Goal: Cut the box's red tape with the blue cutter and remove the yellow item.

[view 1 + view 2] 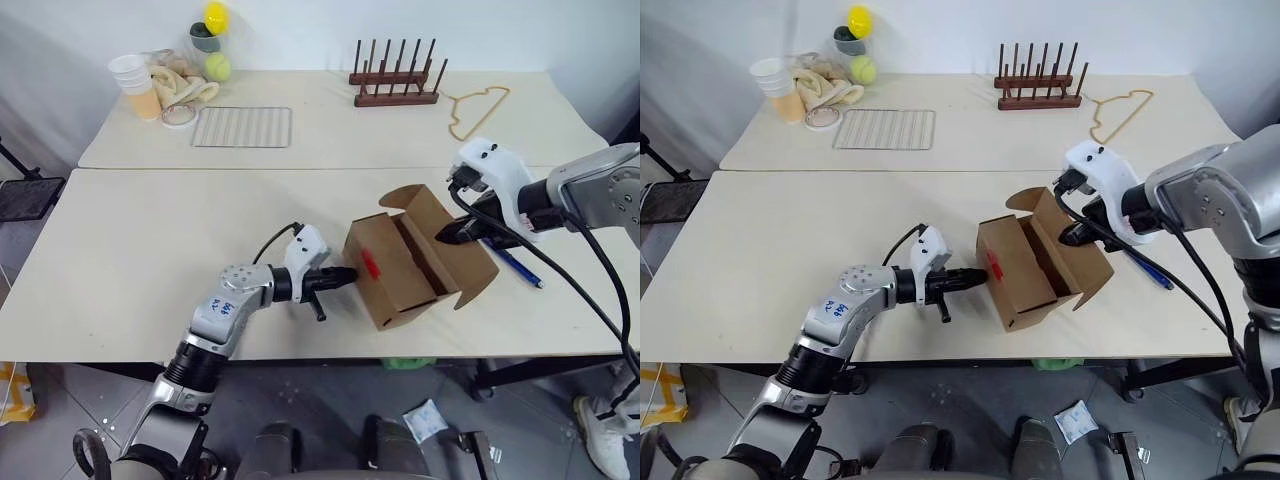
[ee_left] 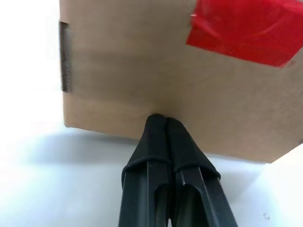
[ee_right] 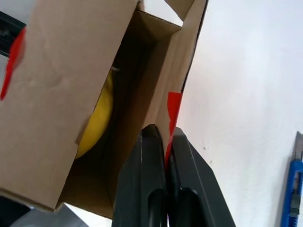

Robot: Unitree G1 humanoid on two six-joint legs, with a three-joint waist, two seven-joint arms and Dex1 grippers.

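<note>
The brown box (image 1: 400,275) lies near the table's front edge with its lid open. A patch of red tape (image 1: 370,265) sits on the side wall facing my left arm. My left gripper (image 1: 345,277) is shut and empty, its tips pressed against that wall just below the tape (image 2: 241,30). From the other side my right gripper (image 3: 165,135) is shut on the edge of the raised lid flap (image 1: 465,255), where a red tape strip (image 3: 173,111) shows between the fingers. The yellow item (image 3: 97,123) lies inside the box. The blue cutter (image 1: 517,266) rests on the table right of the box.
At the back of the far table stand a wooden peg rack (image 1: 395,80), a wire grid (image 1: 242,127), stacked cups (image 1: 135,80), a container topped by a yellow ball (image 1: 212,30), a tennis ball (image 1: 217,67) and a wire hanger (image 1: 475,108).
</note>
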